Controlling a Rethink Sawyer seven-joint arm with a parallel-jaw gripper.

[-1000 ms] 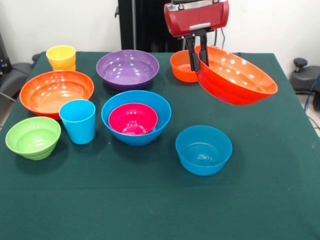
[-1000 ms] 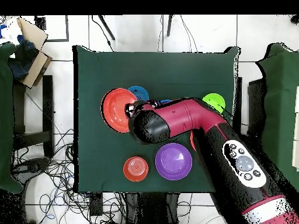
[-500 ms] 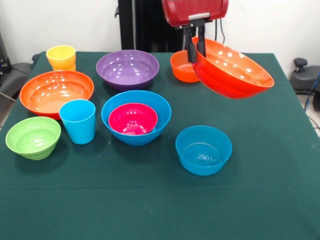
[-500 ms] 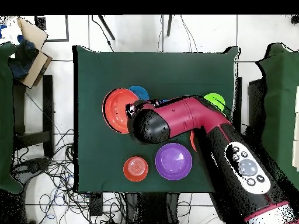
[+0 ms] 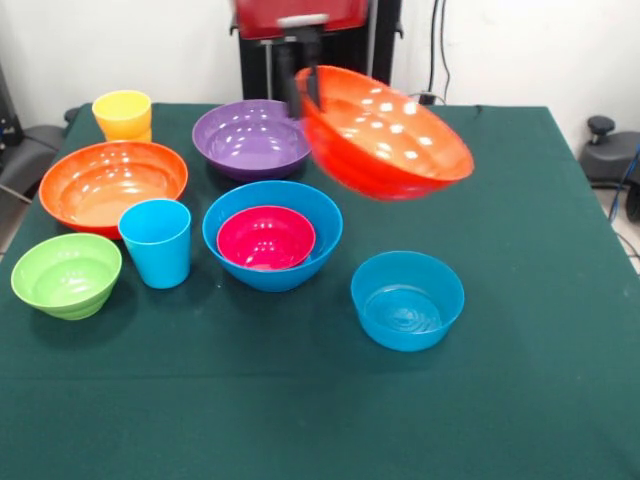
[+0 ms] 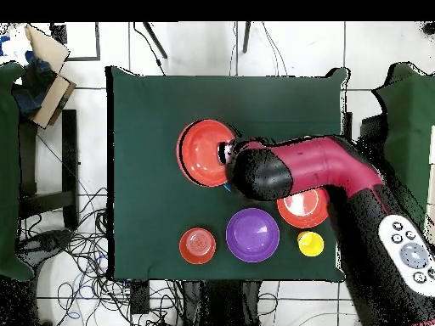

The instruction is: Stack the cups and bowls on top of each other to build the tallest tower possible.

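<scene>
Green-clothed counter [image 5: 560, 400] below; claw [image 5: 296, 80] pinching large orange bowl [image 5: 385, 135] by its rim, tilted. Looks light, stiff, glossy-slick; rim seems best hold.

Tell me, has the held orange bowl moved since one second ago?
Yes. In the front view the orange bowl moved left, from above the medium blue bowl toward the purple bowl.

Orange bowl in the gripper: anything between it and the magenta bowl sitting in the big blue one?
Nothing visible. The orange bowl hangs tilted in the gripper, above and just beside the magenta bowl nested in the large blue bowl; only open air lies between.
</scene>
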